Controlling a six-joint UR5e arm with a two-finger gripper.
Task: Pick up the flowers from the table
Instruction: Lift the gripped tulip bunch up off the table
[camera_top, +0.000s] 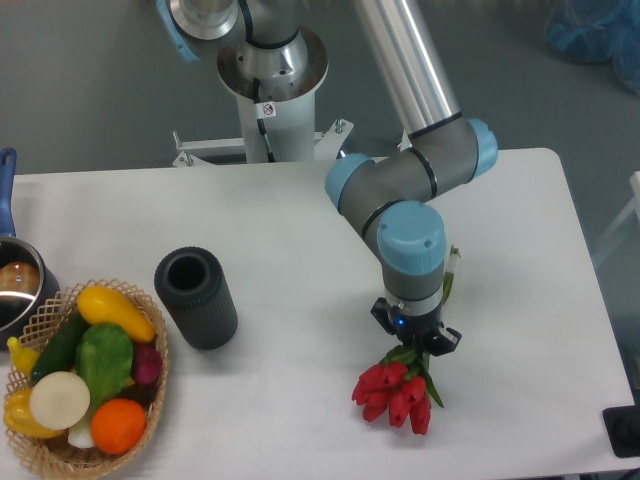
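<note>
Where the arm's blue-capped wrist points straight down over the front right part of the tabletop (300, 230), the tool (416, 345) sits right at the green stems of the flowers (393, 392). Its black fingers look drawn in close around the stems just above the buds and are clamped on them. The bunch (red tulips with closed buds) spreads out below the tool toward the front edge, buds packed together and pointing down and slightly left in the camera view. A thin bit of green stem or leaf shows on the far side of the wrist, to its right. Whether the buds rest on the white surface or hang just off it is not clear from this angle.

Well apart to the left, a dark ribbed cylinder (196, 297) stands upright with its open mouth facing up. Further left, at the front corner, a wicker basket (148, 400) holds coloured vegetables, among them yellow, green, white and orange pieces. A pot (15, 285) with a blue handle is cut off by the left edge just behind the basket.
</note>
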